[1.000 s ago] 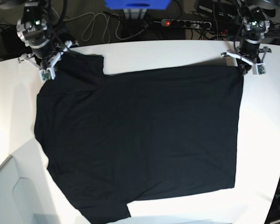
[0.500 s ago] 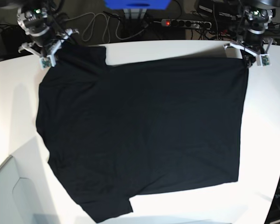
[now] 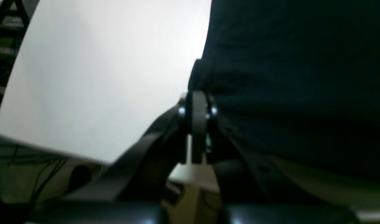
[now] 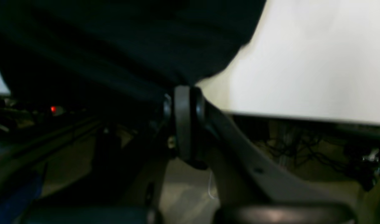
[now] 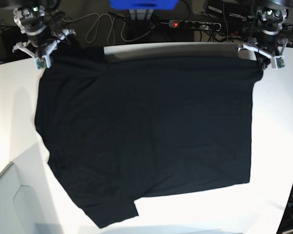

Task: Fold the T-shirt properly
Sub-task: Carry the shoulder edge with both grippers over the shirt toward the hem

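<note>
White table (image 5: 276, 146), power strip (image 5: 194, 24), cables (image 5: 95, 27)

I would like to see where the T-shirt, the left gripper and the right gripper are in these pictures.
T-shirt (image 5: 146, 136), base view, middle of the spread black cloth.
left gripper (image 3: 197, 102), left wrist view, closed fingertips at the cloth's edge.
right gripper (image 4: 183, 96), right wrist view, closed fingertips under the cloth's edge.

text: none legible | shirt (image 5: 146, 131): plain black side up, no print or label showing | power strip (image 5: 194, 24) beyond the table's far edge: red light only, no readable marking | wrist views: too blurred for any lettering
</note>
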You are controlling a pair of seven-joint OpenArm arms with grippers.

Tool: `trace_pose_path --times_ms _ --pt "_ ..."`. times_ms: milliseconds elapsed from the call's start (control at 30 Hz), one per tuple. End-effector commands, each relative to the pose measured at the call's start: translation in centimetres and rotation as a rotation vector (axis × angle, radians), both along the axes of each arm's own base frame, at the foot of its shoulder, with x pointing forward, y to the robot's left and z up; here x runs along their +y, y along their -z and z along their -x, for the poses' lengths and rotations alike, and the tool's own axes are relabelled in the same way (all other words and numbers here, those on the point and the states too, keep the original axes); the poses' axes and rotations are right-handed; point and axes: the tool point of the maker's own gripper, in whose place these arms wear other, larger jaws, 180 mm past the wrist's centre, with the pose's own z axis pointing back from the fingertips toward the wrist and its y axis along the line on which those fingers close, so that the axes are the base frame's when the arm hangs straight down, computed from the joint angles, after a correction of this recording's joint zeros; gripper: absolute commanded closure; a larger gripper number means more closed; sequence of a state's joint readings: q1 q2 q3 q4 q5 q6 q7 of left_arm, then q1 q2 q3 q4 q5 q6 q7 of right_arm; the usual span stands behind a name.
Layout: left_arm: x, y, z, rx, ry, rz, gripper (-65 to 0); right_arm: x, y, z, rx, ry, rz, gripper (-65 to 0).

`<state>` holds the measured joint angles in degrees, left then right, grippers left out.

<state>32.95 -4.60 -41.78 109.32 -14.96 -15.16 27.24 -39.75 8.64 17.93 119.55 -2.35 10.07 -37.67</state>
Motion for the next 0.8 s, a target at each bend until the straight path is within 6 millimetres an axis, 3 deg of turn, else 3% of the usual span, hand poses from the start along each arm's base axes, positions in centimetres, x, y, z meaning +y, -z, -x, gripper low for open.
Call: trace_pose_path --times_ms 0,267,533,767 --pt "0.3 -1.4 -1.1 -0.056 0.004 -0.024 0.0 0.7 -1.1 -1.3 -0.057 -0.035 -0.010 -0.2" --pt "0.8 -2.1 -4.9 -0.154 -0.017 -0.001 0.0 1.8 -4.0 -7.6 -0.213 -0.059 -0.021 -0.2" --pt "1.2 -2.0 -8.6 -0.149 -0.053 0.062 0.0 0.7 -6.5 -13.5 -0.263 -0.018 0.007 -0.2" --pt "1.5 -1.7 -10.6 -0.169 -0.073 0.104 0.0 1.6 -5.3 -17.9 -0.260 -0.035 -0.038 -0.2"
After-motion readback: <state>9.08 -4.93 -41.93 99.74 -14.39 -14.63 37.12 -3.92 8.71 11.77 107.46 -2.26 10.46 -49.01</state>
